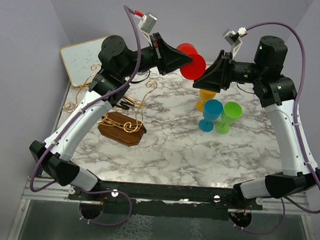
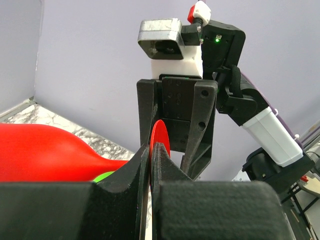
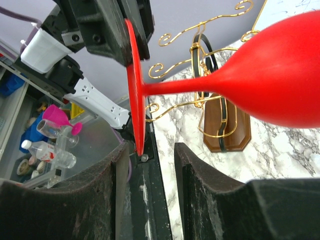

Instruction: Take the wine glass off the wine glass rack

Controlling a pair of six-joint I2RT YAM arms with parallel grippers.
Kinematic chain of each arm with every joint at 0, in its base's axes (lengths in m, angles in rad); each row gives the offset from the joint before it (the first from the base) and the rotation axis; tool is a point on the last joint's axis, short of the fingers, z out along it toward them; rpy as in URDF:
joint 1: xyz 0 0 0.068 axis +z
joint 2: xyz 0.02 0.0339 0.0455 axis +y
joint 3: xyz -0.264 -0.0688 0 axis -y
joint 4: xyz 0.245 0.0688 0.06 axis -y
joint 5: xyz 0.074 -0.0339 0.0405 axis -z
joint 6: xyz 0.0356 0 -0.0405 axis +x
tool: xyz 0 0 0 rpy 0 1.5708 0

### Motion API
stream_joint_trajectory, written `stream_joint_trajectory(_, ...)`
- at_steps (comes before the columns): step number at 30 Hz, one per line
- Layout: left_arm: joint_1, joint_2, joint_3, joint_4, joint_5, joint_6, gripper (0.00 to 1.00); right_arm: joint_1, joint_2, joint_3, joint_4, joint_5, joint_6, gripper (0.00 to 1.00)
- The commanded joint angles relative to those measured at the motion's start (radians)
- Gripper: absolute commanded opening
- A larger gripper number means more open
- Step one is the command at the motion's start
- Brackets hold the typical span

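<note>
A red wine glass (image 1: pixel 194 66) hangs on its side in the air over the back of the table. My left gripper (image 1: pixel 182 60) is shut on the edge of its flat foot (image 2: pixel 160 135), seen edge-on between the black jaws. In the right wrist view the bowl (image 3: pixel 282 75) points right and the stem (image 3: pixel 175 87) runs level. My right gripper (image 3: pixel 149 156) is open just below the foot's rim (image 3: pixel 135 100), which nears its left finger. The wine glass rack (image 1: pixel 122 127), gold wire on a brown wooden base, stands apart at the left.
Blue (image 1: pixel 211 114), green (image 1: pixel 229 116) and yellow (image 1: pixel 206 99) goblets stand upright on the marble top under the right arm. A white whiteboard (image 1: pixel 82 57) leans at the back left. Grey walls close in behind and at both sides.
</note>
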Motion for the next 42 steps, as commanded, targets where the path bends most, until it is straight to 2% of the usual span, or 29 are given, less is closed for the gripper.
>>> stream_joint_trajectory(1,-0.002,-0.021,-0.026,0.027,0.010,0.013,0.00,0.008,0.014,0.041,0.068,-0.022,0.046,0.41)
stream_joint_trajectory(8,-0.003,-0.029,-0.057,0.057,0.034,-0.003,0.00,0.010,0.048,0.072,0.082,-0.015,0.070,0.38)
stream_joint_trajectory(9,-0.004,-0.031,-0.061,0.057,0.036,-0.003,0.00,0.010,0.052,0.072,0.087,-0.016,0.074,0.35)
stream_joint_trajectory(13,-0.004,-0.039,-0.076,0.058,0.032,0.003,0.00,0.011,0.059,0.064,0.091,-0.020,0.080,0.03)
stream_joint_trajectory(15,-0.003,-0.041,-0.079,0.043,0.017,0.011,0.00,0.014,0.056,0.052,0.086,-0.010,0.071,0.01)
stream_joint_trajectory(18,-0.004,-0.059,-0.081,-0.029,-0.084,0.044,0.32,0.015,0.038,0.039,0.044,0.047,0.012,0.01)
stream_joint_trajectory(20,-0.002,-0.081,-0.072,-0.114,-0.219,0.056,0.46,0.018,0.017,0.019,0.006,0.146,-0.065,0.01)
stream_joint_trajectory(21,-0.002,-0.092,-0.068,-0.159,-0.293,0.056,0.50,0.020,0.000,0.003,-0.010,0.205,-0.112,0.01)
stream_joint_trajectory(24,-0.002,-0.130,-0.060,-0.283,-0.480,0.031,0.53,0.050,-0.063,-0.093,0.009,0.462,-0.254,0.01)
stream_joint_trajectory(27,-0.002,-0.180,-0.098,-0.336,-0.561,-0.021,0.53,0.086,-0.111,-0.225,0.100,0.736,-0.383,0.01)
stream_joint_trajectory(30,-0.002,-0.229,-0.168,-0.350,-0.549,-0.111,0.53,0.155,-0.155,-0.362,0.250,0.891,-0.556,0.01)
stream_joint_trajectory(35,-0.002,-0.241,-0.254,-0.385,-0.397,-0.257,0.53,0.267,-0.276,-0.608,0.600,1.024,-0.779,0.01)
stream_joint_trajectory(42,-0.002,-0.252,-0.403,-0.292,-0.257,-0.423,0.53,0.342,-0.363,-0.773,0.839,1.131,-0.975,0.01)
